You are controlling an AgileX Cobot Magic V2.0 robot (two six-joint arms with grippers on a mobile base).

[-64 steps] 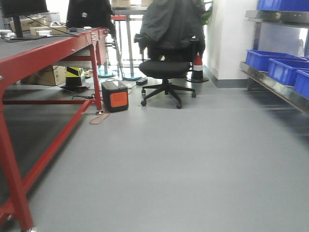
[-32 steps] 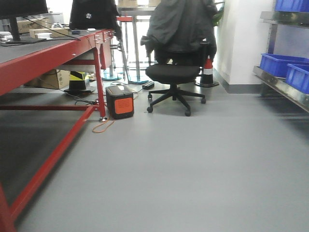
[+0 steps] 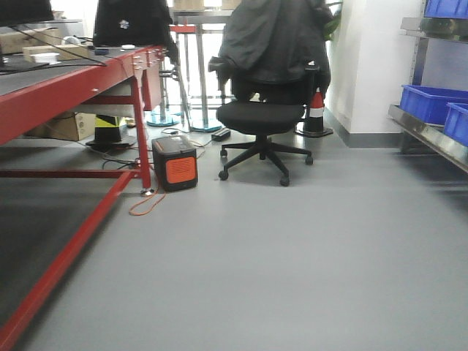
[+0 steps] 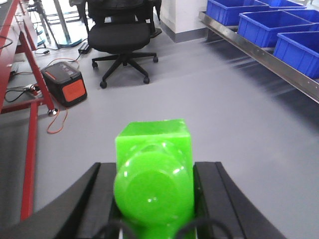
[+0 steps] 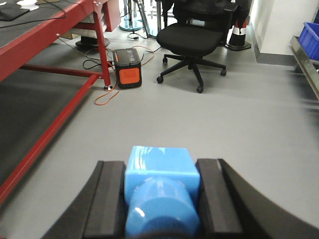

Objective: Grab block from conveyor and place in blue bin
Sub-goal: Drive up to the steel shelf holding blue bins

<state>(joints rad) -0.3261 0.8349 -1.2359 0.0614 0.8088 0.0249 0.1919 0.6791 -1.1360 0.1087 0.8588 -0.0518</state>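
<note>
My left gripper (image 4: pixel 153 172) is shut on a bright green block (image 4: pixel 153 164), its black fingers (image 4: pixel 102 194) pressed against both sides. My right gripper (image 5: pixel 160 184) is shut on a light blue block (image 5: pixel 160 172) in the same way. Both are held over grey floor. The conveyor (image 3: pixel 51 73), a dark belt in a red frame, runs along the left of the front view; it also shows in the right wrist view (image 5: pixel 45 35). Blue bins (image 4: pixel 269 22) stand on a metal shelf at the right; they also show in the front view (image 3: pixel 428 99). Neither gripper shows in the front view.
A black office chair (image 3: pixel 265 110) with a jacket draped on it stands ahead in the middle. A black and orange power box (image 3: pixel 175 164) with an orange cable sits by the conveyor leg. A traffic cone (image 3: pixel 316 113) stands behind the chair.
The front view has swung and shifted: the red conveyor frame sits further left, the chair has moved right and looks nearer, and fewer blue bins show at the right.
</note>
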